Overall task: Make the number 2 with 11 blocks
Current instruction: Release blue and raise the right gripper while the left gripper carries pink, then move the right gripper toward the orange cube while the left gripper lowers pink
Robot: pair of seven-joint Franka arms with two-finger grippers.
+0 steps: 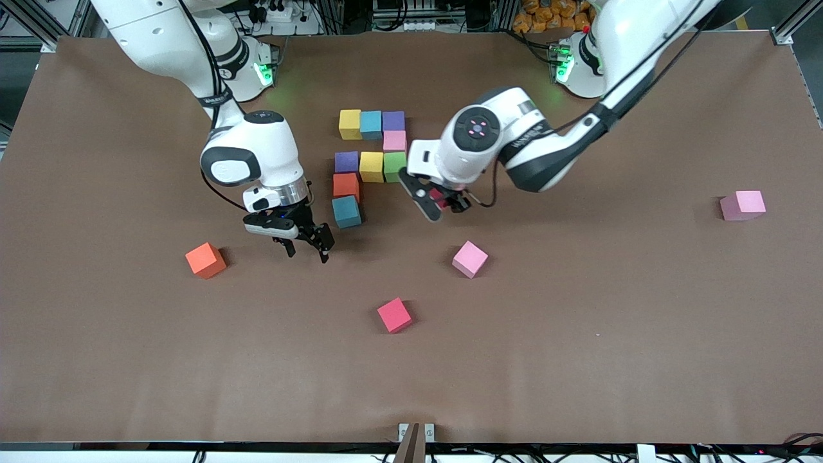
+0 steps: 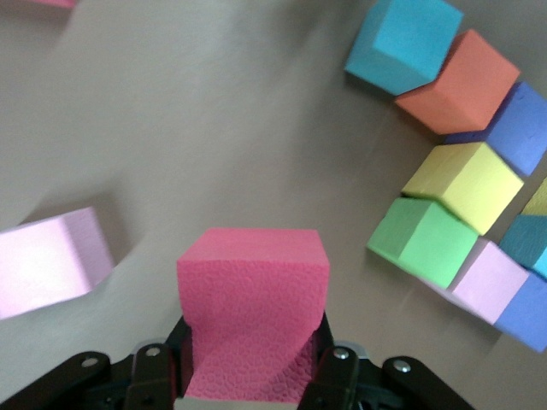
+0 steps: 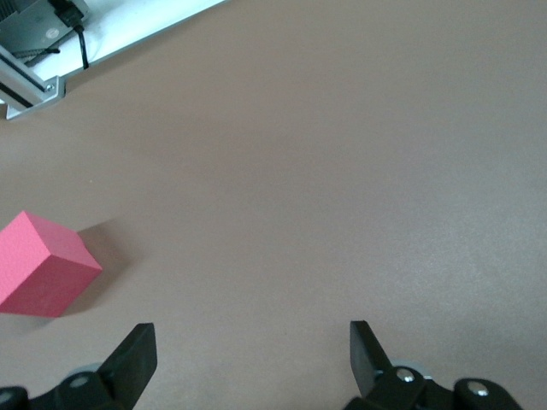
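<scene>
Your left gripper clamps a pink block just beside the unfinished number 2 | your right gripper hangs wide open over bare table, teal block beside it

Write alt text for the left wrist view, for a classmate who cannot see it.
The left gripper holds a pink block between its black fingers above the brown table. Beside it, placed blocks run in a row: light blue, orange, purple, yellow and green. A pale pink block lies loose nearby.
</scene>
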